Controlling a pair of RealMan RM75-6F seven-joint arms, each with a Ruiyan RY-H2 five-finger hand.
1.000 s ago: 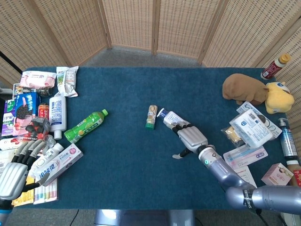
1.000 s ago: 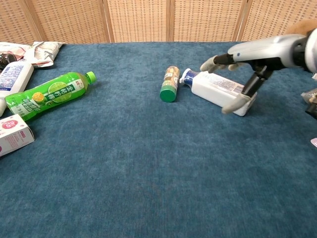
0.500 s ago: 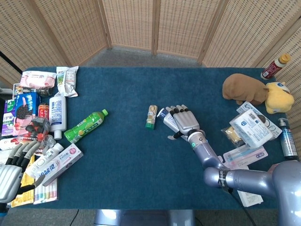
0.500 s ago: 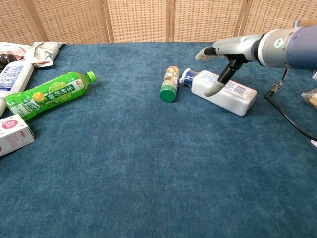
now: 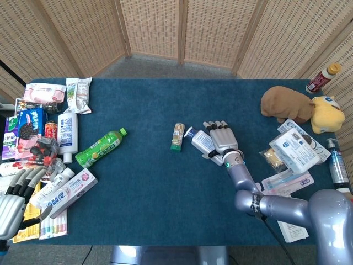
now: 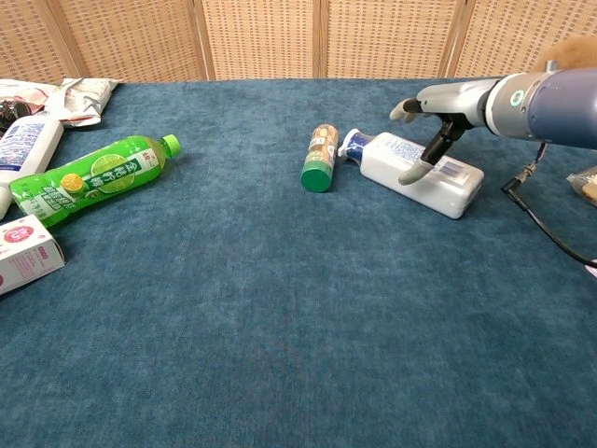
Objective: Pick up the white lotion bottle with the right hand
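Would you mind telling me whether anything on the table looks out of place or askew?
Nothing is spilled or damaged. The white lotion bottle lies on its side beside a small green-capped bottle, also toppled. The right hand hovers over the lotion bottle, not gripping.

table [image 6: 280, 355]: matt blue napped cloth | white lotion bottle [image 6: 415, 174]: smooth glossy plastic | right hand [image 5: 222, 141]: satin grey metal | screen [image 5: 154, 27]: woven cane, wood frame
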